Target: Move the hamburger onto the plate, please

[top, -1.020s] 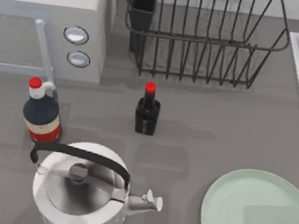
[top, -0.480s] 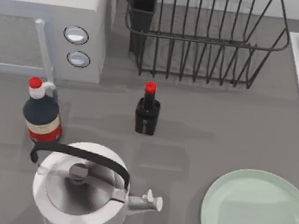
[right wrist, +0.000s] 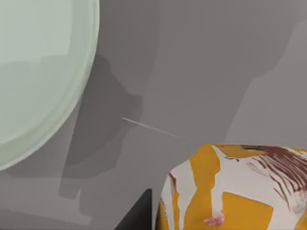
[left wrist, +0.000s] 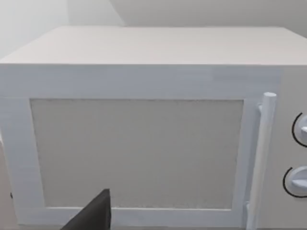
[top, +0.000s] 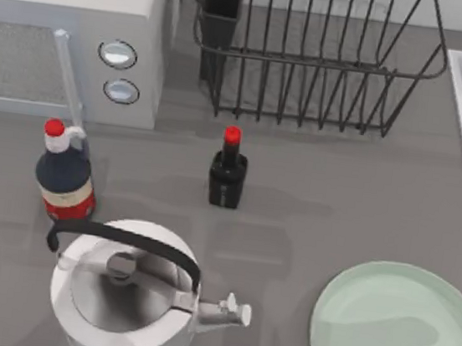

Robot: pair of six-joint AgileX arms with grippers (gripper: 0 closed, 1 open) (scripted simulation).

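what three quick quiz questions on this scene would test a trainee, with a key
1. True or false: the hamburger already lies on the plate.
2. What stands nearest the kettle: A the dish rack, B the round dark bottle, C the plate?
3. Fill in: the left wrist view faces the door of the ____.

Key: 1 false, it is off the plate, beside its rim. 2 B. 3 microwave.
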